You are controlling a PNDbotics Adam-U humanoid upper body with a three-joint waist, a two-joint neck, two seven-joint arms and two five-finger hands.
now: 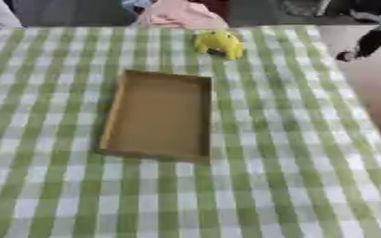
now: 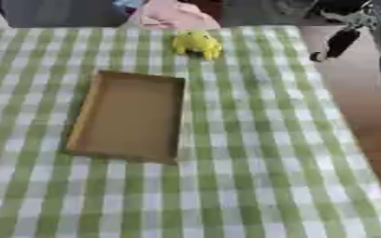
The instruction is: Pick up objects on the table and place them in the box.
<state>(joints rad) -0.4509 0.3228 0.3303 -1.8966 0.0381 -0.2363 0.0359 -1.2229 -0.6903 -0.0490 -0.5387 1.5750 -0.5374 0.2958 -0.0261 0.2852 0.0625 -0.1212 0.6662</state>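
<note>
That little yellow toy (image 1: 219,43) just beyond the box (image 1: 112,125) looks light and squishy, so grab its rounded body; only the right hand is visible.

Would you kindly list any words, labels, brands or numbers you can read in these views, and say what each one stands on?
None can be read.
The cardboard box: plain brown, no print visible.
The yellow object: no lettering can be made out.
The green checked tablecloth: pattern only, no text.
</note>
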